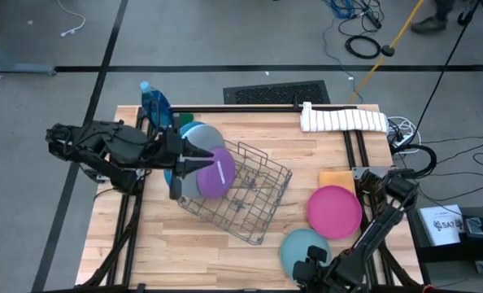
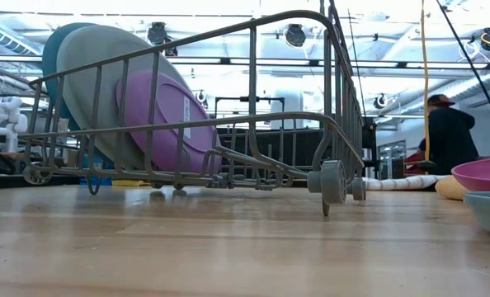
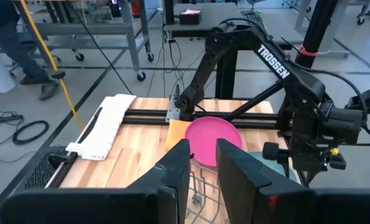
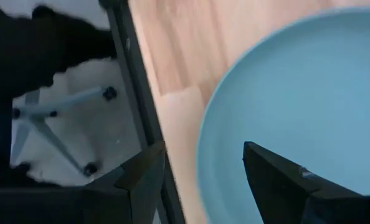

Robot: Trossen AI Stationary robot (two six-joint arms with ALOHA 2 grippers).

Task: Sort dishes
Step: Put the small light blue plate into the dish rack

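Observation:
A wire rack stands on the table with three plates on edge in its left end: a purple plate, a grey plate behind it and a blue one farthest back, each leaning on the wires. My left gripper hovers nearly closed above these plates, with nothing between its fingers. A pink plate and a pale teal plate lie flat on the table's right. My right gripper is open, with its fingers on either side of the teal plate's rim.
An orange sponge lies just beyond the pink plate. A white towel rests along the far edge, and a blue bottle stands at the far left corner. Bare wood shows near the table's near-left edge. A person stands in the room behind.

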